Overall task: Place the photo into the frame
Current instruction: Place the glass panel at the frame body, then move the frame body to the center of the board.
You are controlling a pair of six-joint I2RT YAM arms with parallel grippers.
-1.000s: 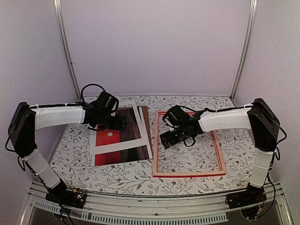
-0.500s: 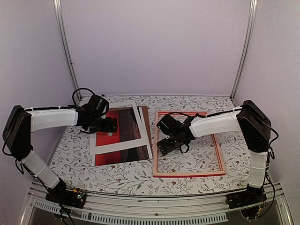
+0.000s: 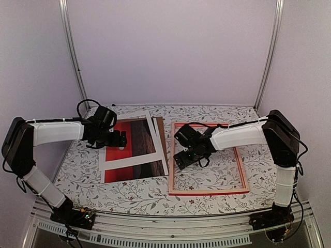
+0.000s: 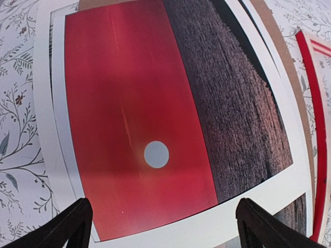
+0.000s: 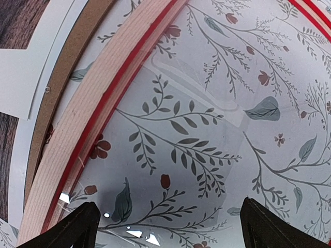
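While I watched over the last second, the left gripper [image 3: 120,139] drew back from above the photo [image 3: 139,137] toward its left edge and finished spreading its fingers wide, gripping nothing. The right gripper [image 3: 182,160], also spread wide and empty, barely moved sideways, hovering low just inside the left rail of the frame [image 3: 207,191]. The photo lay flat on the table [image 3: 77,170] just left of the frame, with white mat strips [image 3: 132,161] across and around it. I judged that nothing had been lifted yet, so moving the photo into the frame had still to begin.
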